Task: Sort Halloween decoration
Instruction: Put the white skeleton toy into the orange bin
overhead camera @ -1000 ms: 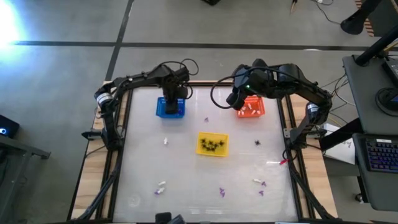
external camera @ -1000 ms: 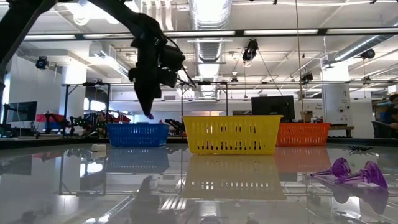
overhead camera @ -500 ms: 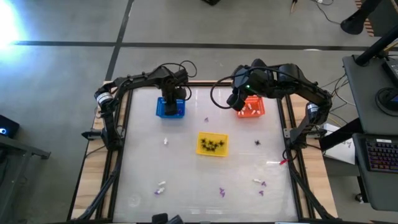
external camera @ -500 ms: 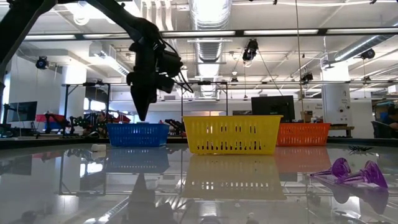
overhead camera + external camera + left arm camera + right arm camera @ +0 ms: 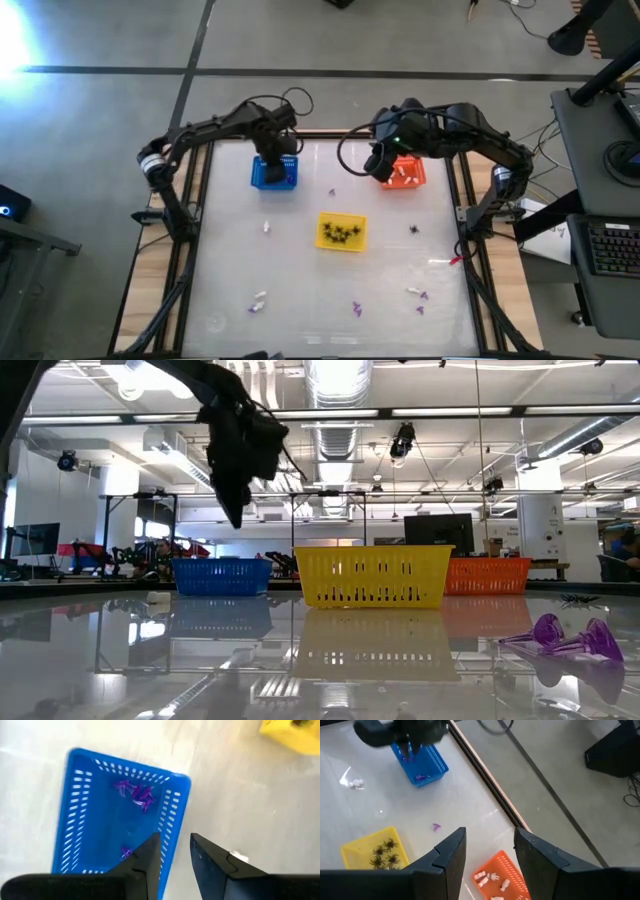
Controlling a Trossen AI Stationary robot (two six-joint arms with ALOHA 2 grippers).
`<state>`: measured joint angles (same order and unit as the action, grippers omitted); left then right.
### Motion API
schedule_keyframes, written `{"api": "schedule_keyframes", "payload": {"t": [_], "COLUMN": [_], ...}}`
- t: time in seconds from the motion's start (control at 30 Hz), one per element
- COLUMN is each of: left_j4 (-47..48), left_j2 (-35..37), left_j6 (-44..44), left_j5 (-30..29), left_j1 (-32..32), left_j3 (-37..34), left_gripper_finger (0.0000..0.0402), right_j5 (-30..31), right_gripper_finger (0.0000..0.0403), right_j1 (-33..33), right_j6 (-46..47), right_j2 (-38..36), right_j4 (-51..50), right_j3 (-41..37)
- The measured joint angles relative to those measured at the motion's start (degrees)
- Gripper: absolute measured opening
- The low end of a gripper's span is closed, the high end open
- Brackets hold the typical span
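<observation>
From my seat, the left gripper [image 5: 275, 165] hangs above the blue basket [image 5: 272, 176] at the table's far left, its fingers [image 5: 150, 860] parted by a narrow gap with nothing between them. Purple trinkets [image 5: 135, 794] lie inside that basket, a cluster at one end and one more near the other. On the table [image 5: 300, 270] nearer me I see a white trinket [image 5: 267, 227], then a white and purple pair [image 5: 257, 300] toward the front edge. In the middle sits the yellow basket [image 5: 341, 232] with the black spiders [image 5: 340, 234] in it, and a lone purple piece [image 5: 332, 192] lies behind it. The right gripper [image 5: 382, 166] hovers beside the orange basket [image 5: 405, 173], jaws partly open and empty; white pieces [image 5: 492, 881] rest in that basket. Further right a dark trinket [image 5: 413, 229], probably a spider, lies alone, with more purple and white ones [image 5: 418, 296] near the front.
</observation>
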<state>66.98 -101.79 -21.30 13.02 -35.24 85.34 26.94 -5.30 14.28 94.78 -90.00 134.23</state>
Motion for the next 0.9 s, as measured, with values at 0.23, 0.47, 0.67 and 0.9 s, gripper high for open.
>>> {"api": "schedule_keyframes", "payload": {"t": [0.23,0.47,0.67,0.9], "left_j4": [-0.47,-1.68,-1.43,-0.7], "left_j2": [8.23,14.24,16.43,19.19], "left_j6": [3.57,5.54,7.42,7.11], "left_j5": [0.02,-0.15,-0.33,-0.46], "left_j1": [0.74,1.31,1.48,2.44], "left_j3": [-0.09,-0.33,-0.45,-3.61], "left_gripper_finger": [0.0088,0.0088,0.0087,0.0087], "right_j5": [-0.17,1.14,5.99,-6.04], "right_gripper_finger": [0.016,0.016,0.0168,0.0183], "right_j1": [-0.24,-1.69,-1.88,1.27], "right_j6": [-8.56,-9.22,-4.56,7.38], "right_j2": [1.19,5.27,7.56,2.32], "right_j4": [1.69,4.24,-0.14,0.02], "right_j3": [-1.17,-5.4,-10.28,-19.97]}}
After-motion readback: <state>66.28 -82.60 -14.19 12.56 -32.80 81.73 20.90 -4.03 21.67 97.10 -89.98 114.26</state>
